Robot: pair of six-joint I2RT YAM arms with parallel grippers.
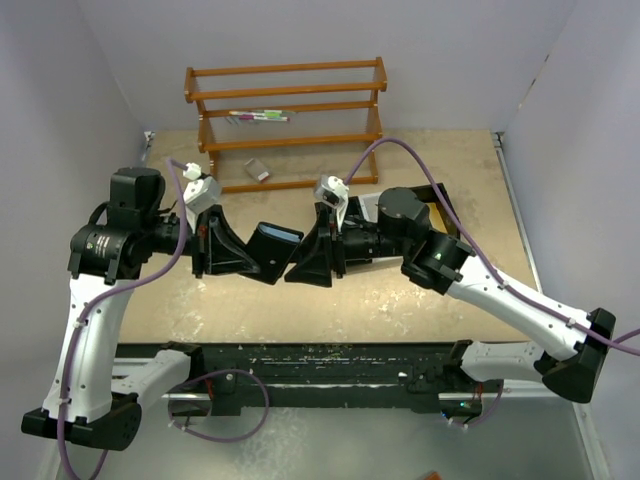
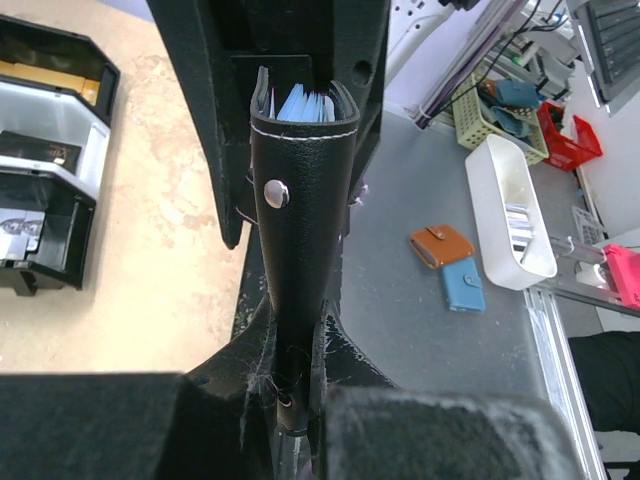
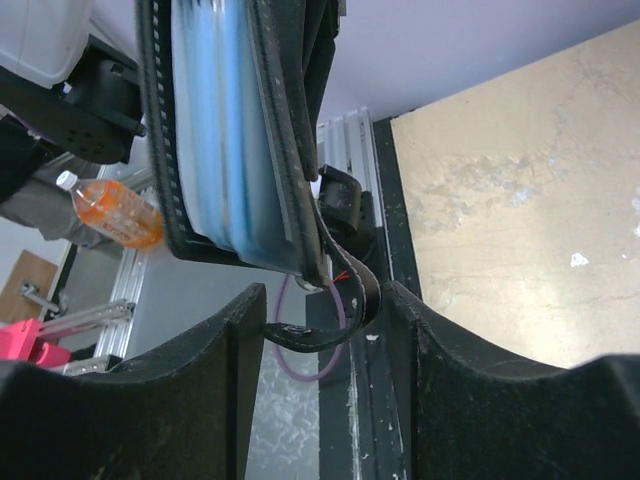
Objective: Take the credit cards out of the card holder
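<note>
Top external view: the two arms meet over the middle of the tan table, and the card holder hangs in the air between them, well clear of the surface. The left gripper has it from the left side, and the right gripper comes in from the right.

Behind them a wooden rack stands against the back wall with a few pens on a shelf. A small grey block lies by its foot.

From the left wrist, the left gripper's jaws are pinched nearly together on the lower end of the card holder, which stands out straight from them. Its pale snap stud faces the camera, and blue-grey lining shows at the far, slightly gaping end. Whether any credit cards sit in there, I cannot tell.

A black-and-white tray rests on the table off to the left. Past the table edge, an orange wallet, a blue wallet and a white bin lie on a grey bench.

From the right wrist, the card holder shows edge-on, black leather around blue lining. The right gripper has its jaws partly apart, with only the holder's strap loop dipping into the gap. I cannot tell if either finger touches it. An orange bottle lies in the background.
</note>
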